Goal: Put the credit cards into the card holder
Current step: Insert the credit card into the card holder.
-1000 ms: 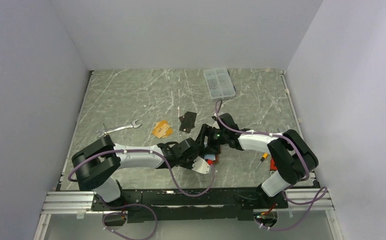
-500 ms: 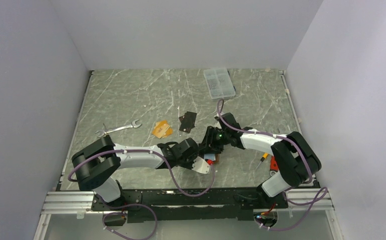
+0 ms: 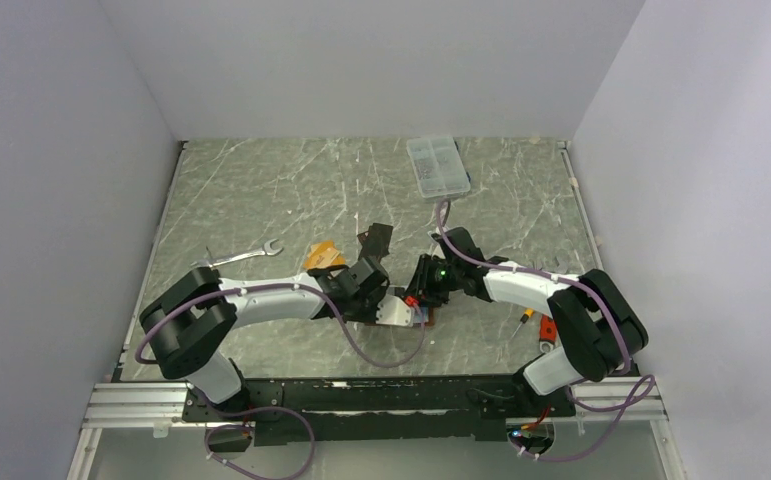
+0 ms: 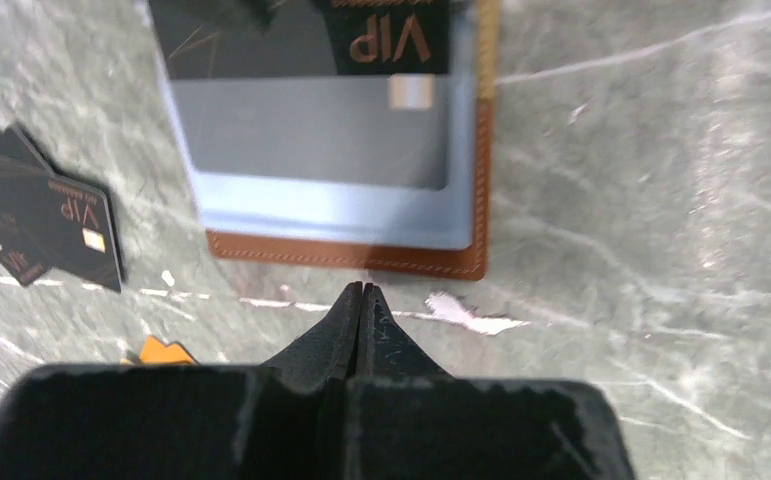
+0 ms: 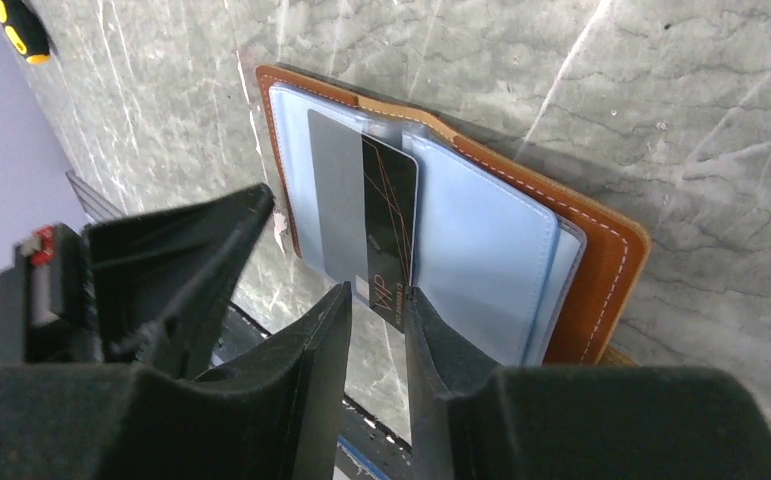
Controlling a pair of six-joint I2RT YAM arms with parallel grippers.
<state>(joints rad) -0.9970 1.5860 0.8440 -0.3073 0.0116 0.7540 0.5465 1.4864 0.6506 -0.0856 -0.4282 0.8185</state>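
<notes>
Slide the black card [image 5: 389, 215] deeper into the card holder [image 5: 611, 285] pocket with the right gripper [image 5: 374, 292], jaws a narrow slit apart at the card's free end; cannot tell whether clamped. Steady the card holder with the left gripper [image 4: 361, 297], shut, empty, just beside it.

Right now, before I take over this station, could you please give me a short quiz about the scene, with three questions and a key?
1. True or false: the left tool is shut.
2. The black card between the fingers of the right tool is: A) lying loose, away from the holder; B) partly inside a holder pocket, one end sticking out; C) fully inside the holder.
3. Which word is printed on that card?

Key: 1 true; 2 B; 3 VIP.
</notes>
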